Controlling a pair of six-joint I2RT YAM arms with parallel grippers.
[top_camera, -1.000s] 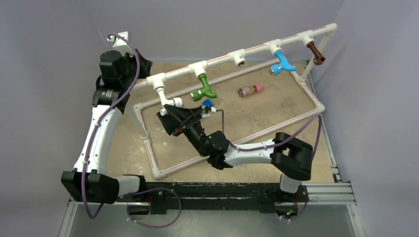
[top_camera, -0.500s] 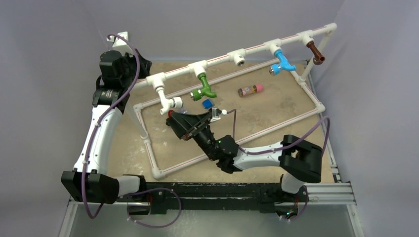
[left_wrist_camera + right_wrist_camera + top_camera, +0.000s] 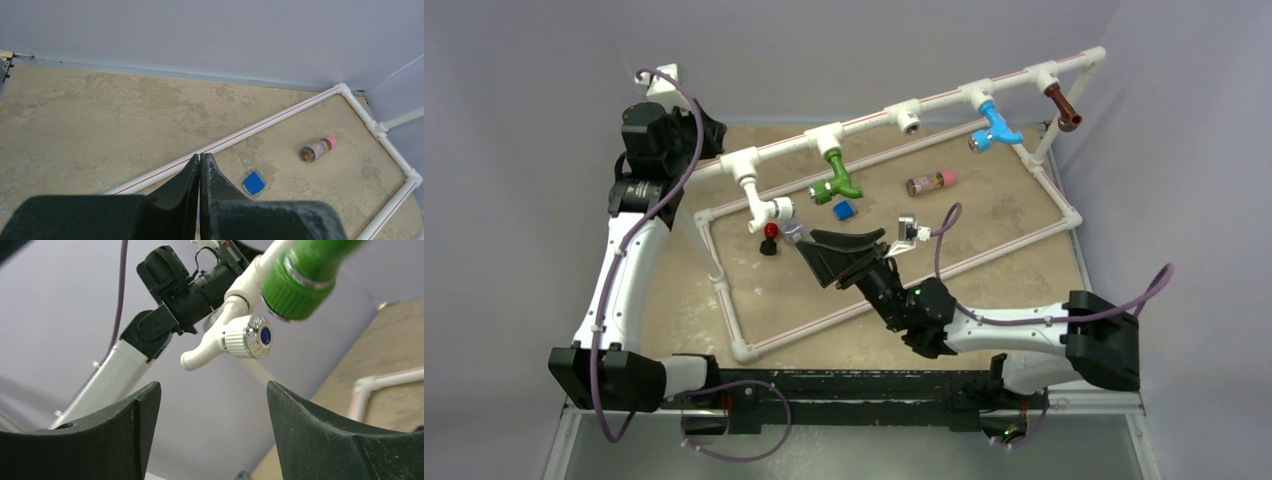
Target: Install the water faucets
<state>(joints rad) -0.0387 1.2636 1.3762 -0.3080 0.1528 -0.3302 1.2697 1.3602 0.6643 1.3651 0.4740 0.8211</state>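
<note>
Several water faucets hang on the white pipe frame [image 3: 879, 112]: a white faucet [image 3: 771, 208] at the left, then a green faucet [image 3: 837, 181], a blue faucet [image 3: 995, 126] and a brown faucet [image 3: 1061, 106] at the far right. One T-fitting [image 3: 909, 121] between green and blue is bare. My right gripper [image 3: 819, 258] stands open on the near right of the white faucet, holding nothing. From its wrist, the white faucet [image 3: 222, 340] and green faucet [image 3: 305, 270] show above the open right gripper [image 3: 214, 390]. My left gripper [image 3: 200, 158] is shut and empty at the back left.
A small blue cube [image 3: 843, 210] lies just below the green faucet. A small red-and-black piece [image 3: 770, 240] sits under the white faucet. A pink-capped bottle [image 3: 931, 183] lies inside the frame's floor rectangle [image 3: 854, 305]. Walls close off the back and both sides.
My right gripper has opened and drawn back to the right, away from the white faucet. Its arm swung right. The red-and-black piece now shows on the table.
</note>
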